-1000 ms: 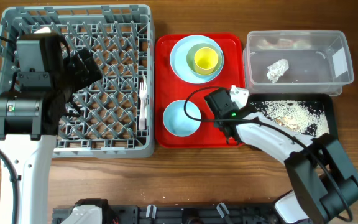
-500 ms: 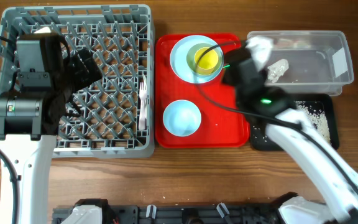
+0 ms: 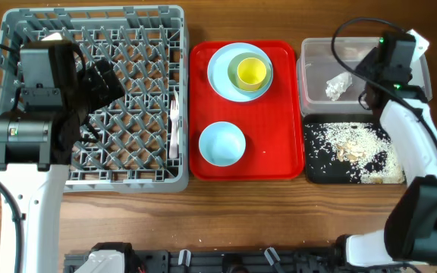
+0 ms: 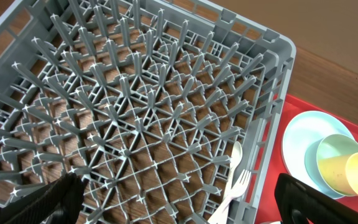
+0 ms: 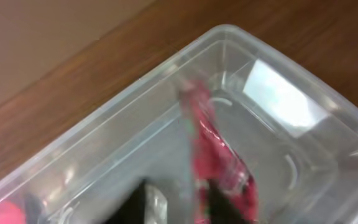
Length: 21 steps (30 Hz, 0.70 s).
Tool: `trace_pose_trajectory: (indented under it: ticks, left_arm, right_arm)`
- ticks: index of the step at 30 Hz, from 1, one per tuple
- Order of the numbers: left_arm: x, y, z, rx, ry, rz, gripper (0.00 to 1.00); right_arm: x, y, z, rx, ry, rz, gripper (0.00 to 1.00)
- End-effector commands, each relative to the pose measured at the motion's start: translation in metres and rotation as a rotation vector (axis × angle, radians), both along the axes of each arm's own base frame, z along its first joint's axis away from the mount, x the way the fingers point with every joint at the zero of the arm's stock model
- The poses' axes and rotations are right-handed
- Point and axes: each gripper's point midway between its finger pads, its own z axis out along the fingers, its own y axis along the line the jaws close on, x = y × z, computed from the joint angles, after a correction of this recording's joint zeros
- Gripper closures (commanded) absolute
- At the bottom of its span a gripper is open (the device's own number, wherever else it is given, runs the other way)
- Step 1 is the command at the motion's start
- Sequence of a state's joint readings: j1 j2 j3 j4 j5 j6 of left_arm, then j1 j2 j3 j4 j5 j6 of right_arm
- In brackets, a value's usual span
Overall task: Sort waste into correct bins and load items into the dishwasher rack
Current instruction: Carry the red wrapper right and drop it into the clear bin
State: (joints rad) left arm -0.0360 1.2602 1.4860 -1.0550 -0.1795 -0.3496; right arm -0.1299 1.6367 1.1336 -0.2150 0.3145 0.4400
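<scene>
My right gripper [image 3: 376, 76] hangs over the clear tub [image 3: 419, 95]. In the right wrist view it [image 5: 185, 202] is letting go of the shiny red wrapper [image 5: 219, 162] just above the tub's inside [image 5: 104, 130]; the picture is blurred. A crumpled piece of silver foil [image 3: 337, 86] lies in the tub. Whitish crumbs [image 3: 347, 144] cover the black tray [image 3: 315, 168]. My left gripper [image 3: 101, 80] is open and empty above the grey rack [image 3: 21, 30], as the left wrist view [image 4: 179, 208] shows. A white fork [image 3: 173, 125] and spoon [image 4: 236, 155] lie at the rack's right edge.
The red tray [image 3: 279, 155] between the rack and the bins holds a pale blue plate [image 3: 217, 72] with a bowl and a yellow-green cup [image 3: 251, 72] stacked on it, and a small blue bowl [image 3: 222, 144] in front. The table is brown wood.
My right arm swung from the red tray's front right corner up and to the right, and is now over the clear tub with the red wrapper. The left arm has not moved.
</scene>
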Motion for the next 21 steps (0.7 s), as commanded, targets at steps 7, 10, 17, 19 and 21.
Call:
trace_pose_trajectory:
  ticks: [7,10,17,19,21]
  left_arm:
    - [0.0,0.004,0.004,0.01,-0.011,0.013,0.0]
    - [0.0,0.004,0.004,0.01,-0.011,0.013,0.0]
    - [0.0,0.004,0.004,0.01,-0.011,0.013,0.0]
    - [0.0,0.004,0.004,0.01,-0.011,0.013,0.0]
    - [0.0,0.004,0.004,0.01,-0.012,0.014,0.0]
  right_arm:
    - [-0.021,0.04,0.108,0.03,-0.22,0.277,0.02]
    - [-0.061,0.099,0.15,0.196,-0.3,0.522,0.0]
    - [-0.159,0.123,0.184,0.199,-0.304,0.582,0.0]
    - [-0.186,0.11,0.191,0.136,-0.32,0.501,0.0]
    - [-0.2,0.11,0.188,0.134,-0.304,0.486,0.0]
